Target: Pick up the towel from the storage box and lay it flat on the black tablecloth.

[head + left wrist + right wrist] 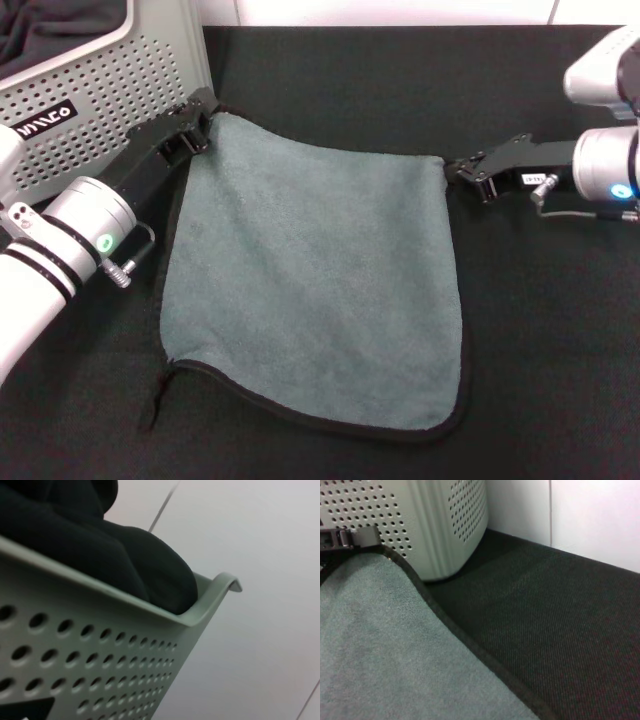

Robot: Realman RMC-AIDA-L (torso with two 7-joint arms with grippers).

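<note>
The towel (315, 275) lies spread on the black tablecloth (350, 80), at 4 o'clock from the storage box (100, 95). The left hand (190, 135) is closed on its 11 o'clock corner, just beside the box wall. The right hand (468, 172) is closed on its 1 o'clock corner. The towel is fluffy grey-green microfibre with black stitched edging; its near edge curves. The tablecloth is finely woven. The box is light grey plastic, perforated with round holes, and holds dark fabric (100, 545).

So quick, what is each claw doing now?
Left claw: closed on the towel, at its far left corner by the storage box.
Right claw: closed on the towel's far right corner.
</note>
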